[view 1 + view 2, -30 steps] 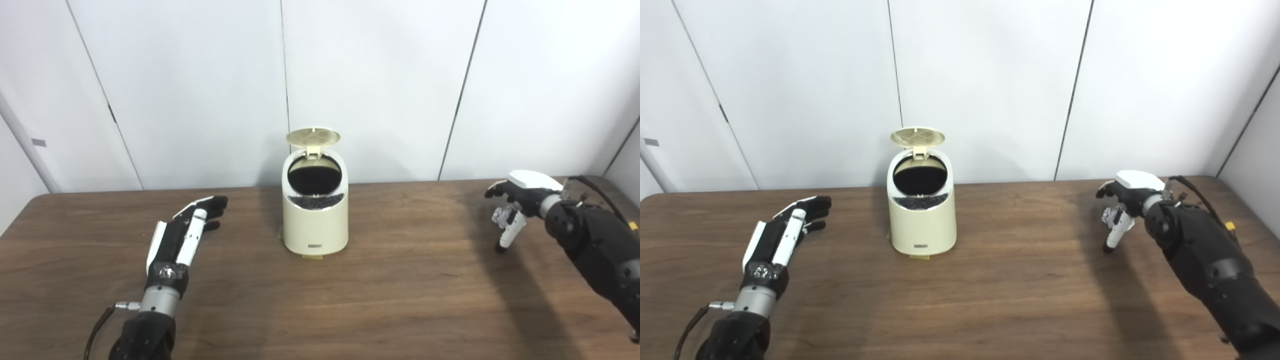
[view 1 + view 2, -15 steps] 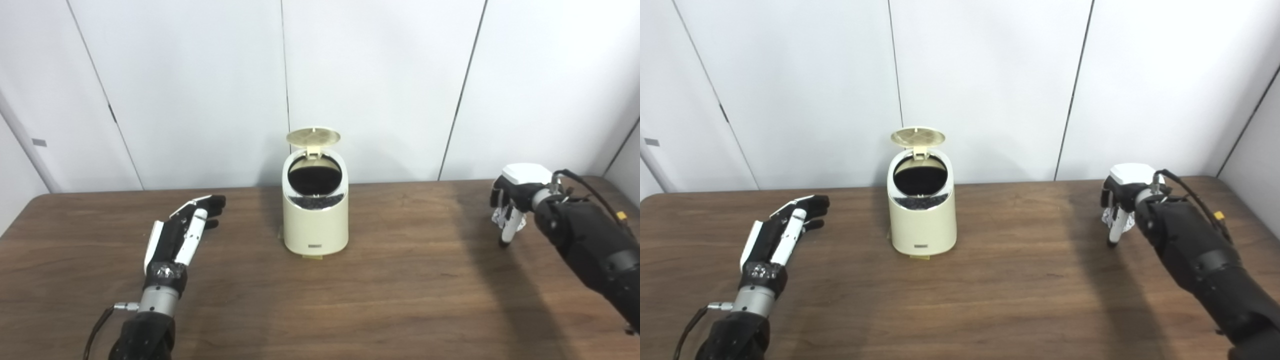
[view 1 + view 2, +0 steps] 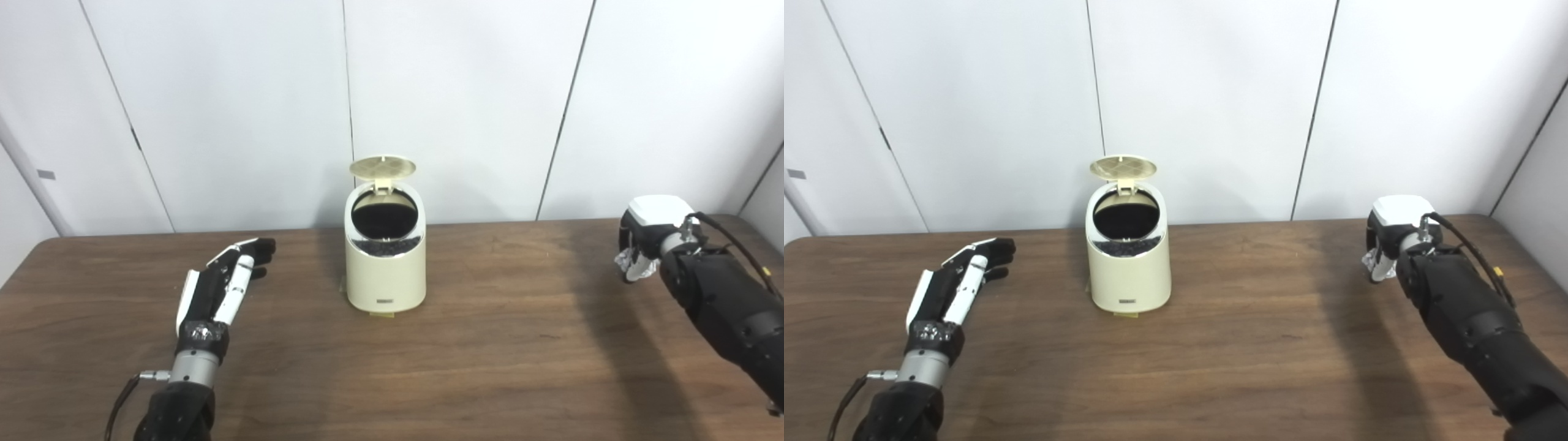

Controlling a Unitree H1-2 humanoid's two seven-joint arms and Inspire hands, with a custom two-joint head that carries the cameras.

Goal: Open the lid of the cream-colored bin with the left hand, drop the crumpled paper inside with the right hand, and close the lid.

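Wood table (image 3: 465,355): bin (image 3: 386,269) lid (image 3: 383,166) up, nothing near it

The small dark label low on the cream-colored bin (image 3: 385,269) is too tiny to read.

Bin (image 3: 386,269) stands alone mid-counter (image 3: 490,355), lid (image 3: 382,166) up at rear, mouth unobstructed from front and above. Bare counter between bin and right hand (image 3: 643,245); same toward left hand (image 3: 223,282). Wall (image 3: 465,92) close behind bin limits rear approach.
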